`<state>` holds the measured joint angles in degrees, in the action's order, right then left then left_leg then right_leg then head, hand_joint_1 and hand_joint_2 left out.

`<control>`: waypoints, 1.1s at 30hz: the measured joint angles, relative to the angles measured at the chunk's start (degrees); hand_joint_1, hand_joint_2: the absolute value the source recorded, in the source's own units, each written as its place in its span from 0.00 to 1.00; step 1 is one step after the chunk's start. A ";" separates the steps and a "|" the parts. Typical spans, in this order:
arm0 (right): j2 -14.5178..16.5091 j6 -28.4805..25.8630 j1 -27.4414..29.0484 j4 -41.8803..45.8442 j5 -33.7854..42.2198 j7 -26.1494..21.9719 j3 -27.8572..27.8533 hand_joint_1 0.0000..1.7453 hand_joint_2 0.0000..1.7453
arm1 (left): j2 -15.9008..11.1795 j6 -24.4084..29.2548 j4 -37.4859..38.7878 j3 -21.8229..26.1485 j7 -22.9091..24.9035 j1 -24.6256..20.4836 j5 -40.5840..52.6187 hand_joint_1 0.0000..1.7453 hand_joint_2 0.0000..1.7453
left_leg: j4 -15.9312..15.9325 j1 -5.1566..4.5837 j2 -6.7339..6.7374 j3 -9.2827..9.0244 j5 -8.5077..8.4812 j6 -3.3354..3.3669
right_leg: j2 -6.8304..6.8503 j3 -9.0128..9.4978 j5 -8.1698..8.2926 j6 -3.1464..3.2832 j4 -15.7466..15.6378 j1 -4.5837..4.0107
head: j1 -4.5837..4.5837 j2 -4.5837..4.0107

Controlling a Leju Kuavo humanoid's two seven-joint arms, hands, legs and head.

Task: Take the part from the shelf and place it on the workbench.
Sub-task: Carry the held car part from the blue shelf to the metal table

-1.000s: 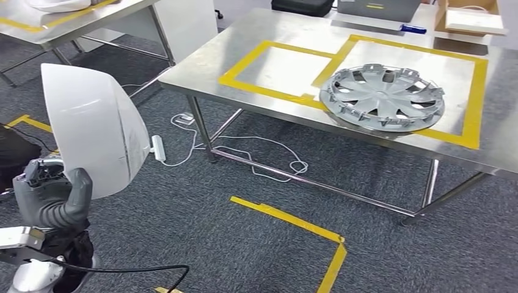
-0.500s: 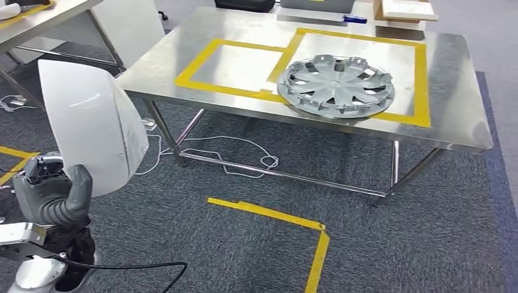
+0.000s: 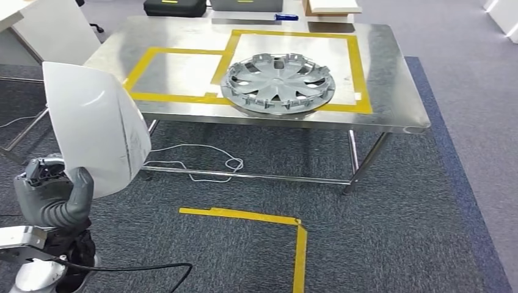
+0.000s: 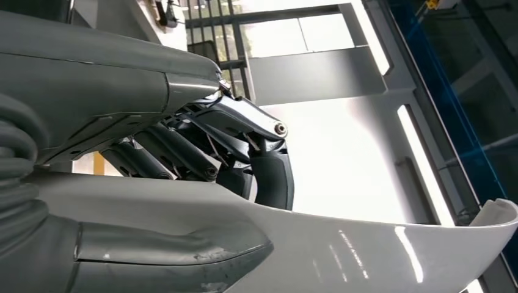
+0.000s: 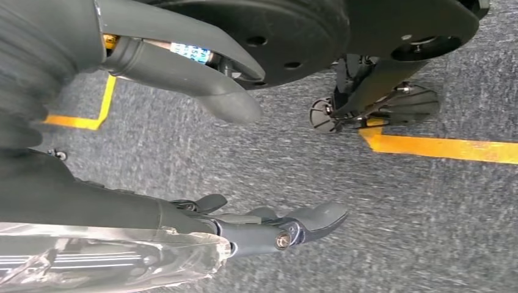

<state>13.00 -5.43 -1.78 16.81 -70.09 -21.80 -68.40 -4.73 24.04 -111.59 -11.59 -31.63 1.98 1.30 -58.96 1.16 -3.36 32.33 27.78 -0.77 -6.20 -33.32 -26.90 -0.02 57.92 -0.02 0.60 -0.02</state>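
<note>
Since the earlier frames my whole view has swung: the camera turned, so the workbench [image 3: 391, 91] now sits nearly square ahead, while the part is held just as before.

Fingers first: on my left hand [image 3: 52, 198] the thumb [image 4: 171, 256] lies along one face of the white curved part [image 3: 94, 128] and the dark fingers [image 4: 269, 177] press its other face, pinching the lower edge. The part stands upright above that hand, low at my left side, well apart from the bench.

My right hand [image 5: 287, 226] hangs over grey carpet, fingers loosely apart, holding nothing.

On the bench, 2 yellow-taped rectangles lie side by side. A silver wheel cover [image 3: 278, 82] fills much of the right 1; the left rectangle [image 3: 174, 73] is bare steel.

To do this well, I judge I should walk closer with the pinch firm and the part upright, then lay it in the bare left rectangle. Wobble while stepping is the risk, since only 1 edge is gripped.
</note>
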 joint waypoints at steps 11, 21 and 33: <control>-0.21 0.02 0.18 -0.29 -1.79 1.79 0.89 0.00 1.00 | -0.04 -0.13 0.01 -0.08 -0.25 -0.33 1.08 1.00 1.00 | 1.13 -0.21 3.52 -0.44 0.34 2.04 | 5.67 -7.34 -4.82 -2.15 13.58 0.17 | 0.77 0.00; -0.42 -0.74 0.18 -0.89 -2.29 3.09 1.77 0.00 1.00 | -0.15 -0.28 -0.04 -0.12 -0.41 -0.42 1.05 1.00 1.00 | -4.25 -0.33 3.81 1.07 3.95 -0.53 | 6.17 1.67 -1.30 0.70 -0.72 0.09 | 0.38 0.00; -0.40 -1.34 0.09 -1.59 -2.55 4.19 1.85 0.00 1.00 | -0.34 0.11 -0.07 -0.12 -0.39 -0.32 0.67 1.00 1.00 | 0.48 -0.72 3.49 1.89 -1.28 1.36 | 5.37 5.98 -5.14 -1.04 -0.86 -0.17 | 0.23 0.00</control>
<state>12.60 -6.76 -1.69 15.22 -72.64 -17.61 -66.55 -5.07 24.15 -111.66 -11.71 -32.03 1.66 1.96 -58.48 0.44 0.13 34.22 26.51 0.59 -0.83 -27.34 -32.04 -1.06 57.06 -0.19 0.83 -0.02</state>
